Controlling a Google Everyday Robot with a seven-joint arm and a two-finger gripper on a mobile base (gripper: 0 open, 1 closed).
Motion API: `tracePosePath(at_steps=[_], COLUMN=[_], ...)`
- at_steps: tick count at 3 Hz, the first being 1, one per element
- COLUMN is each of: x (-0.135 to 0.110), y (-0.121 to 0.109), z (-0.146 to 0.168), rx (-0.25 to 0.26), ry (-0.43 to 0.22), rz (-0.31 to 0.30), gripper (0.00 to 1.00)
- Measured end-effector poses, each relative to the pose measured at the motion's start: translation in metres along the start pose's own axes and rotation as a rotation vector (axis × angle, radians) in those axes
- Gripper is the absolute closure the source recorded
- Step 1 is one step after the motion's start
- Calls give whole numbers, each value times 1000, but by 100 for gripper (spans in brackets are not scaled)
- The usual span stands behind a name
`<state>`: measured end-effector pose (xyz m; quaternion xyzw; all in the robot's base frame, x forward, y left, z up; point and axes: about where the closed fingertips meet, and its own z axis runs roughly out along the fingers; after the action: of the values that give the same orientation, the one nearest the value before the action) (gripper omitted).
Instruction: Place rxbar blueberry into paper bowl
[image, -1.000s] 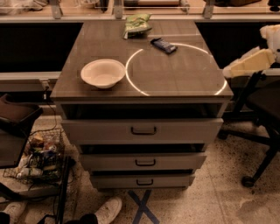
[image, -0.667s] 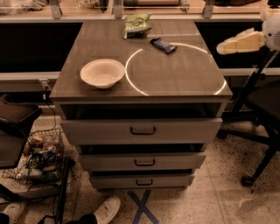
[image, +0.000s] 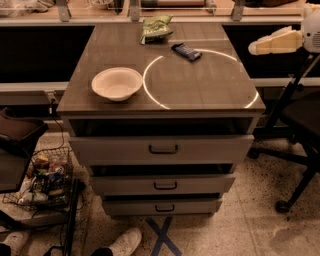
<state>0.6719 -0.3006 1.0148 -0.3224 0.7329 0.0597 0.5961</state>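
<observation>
One each: bowl (image: 117, 85), bar (image: 186, 51), bag (image: 156, 28), far-right claw (image: 256, 47)

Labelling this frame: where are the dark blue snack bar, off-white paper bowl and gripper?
dark blue rxbar blueberry (image: 186, 51): camera view, wrapper middle.
off-white paper bowl (image: 116, 85): camera view, bare inside.
gripper (image: 254, 48): camera view, tip, right of tabletop (image: 200, 92).

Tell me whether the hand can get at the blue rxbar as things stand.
Probably yes. The hand hangs beside the table, and the rxbar lies flat in the open, apart from the green bag.
</observation>
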Motion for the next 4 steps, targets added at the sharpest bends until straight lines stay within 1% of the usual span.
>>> tracePosePath(at_steps=[1, 2, 3, 4], x=[-2, -10, -9, -6], y=[-1, -3, -2, -5], z=[21, 68, 142, 175], rx=[-32, -107, -186, -191], ry=[-24, -79, -116, -118], rz=[6, 16, 30, 25], gripper=[0, 0, 0, 0])
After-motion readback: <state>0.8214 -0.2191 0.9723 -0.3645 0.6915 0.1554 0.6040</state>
